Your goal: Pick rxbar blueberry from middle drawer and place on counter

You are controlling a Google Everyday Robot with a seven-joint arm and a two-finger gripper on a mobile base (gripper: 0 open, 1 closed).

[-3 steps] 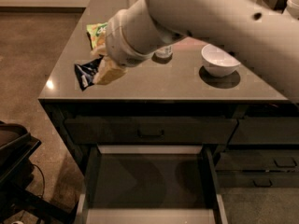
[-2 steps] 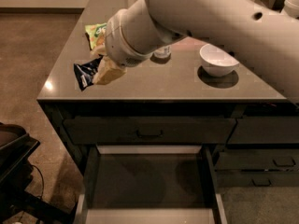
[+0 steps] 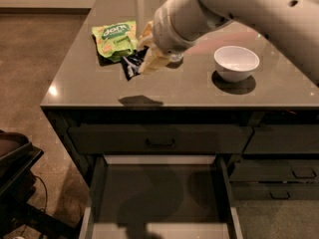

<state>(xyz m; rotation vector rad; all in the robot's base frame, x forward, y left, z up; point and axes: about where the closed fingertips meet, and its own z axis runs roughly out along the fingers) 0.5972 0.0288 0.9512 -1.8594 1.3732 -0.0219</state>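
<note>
At the worktop's (image 3: 84, 86) left rear lies a green bag (image 3: 115, 38); its dark oval badge carries white lettering I cannot read with confidence. Just right of it, the bar (image 3: 129, 66) hangs above the surface, its shadow falling nearer the front edge. White marks show on its dark wrapper, too small to read. The claw (image 3: 151, 62) is pinched on the bar's right end, at the tip of the pale arm reaching in from the right. Below, the drawer (image 3: 164, 195) stands open with a bare floor, so the lift looks done and the placing is the step in hand. To do it well, I judge the claw should come down over bare worktop in front of the bag, not on it, keep the bar flat, let go only once it touches, then rise straight up. Further right sits a white bowl (image 3: 236, 61), well apart and best kept clear of.
</note>
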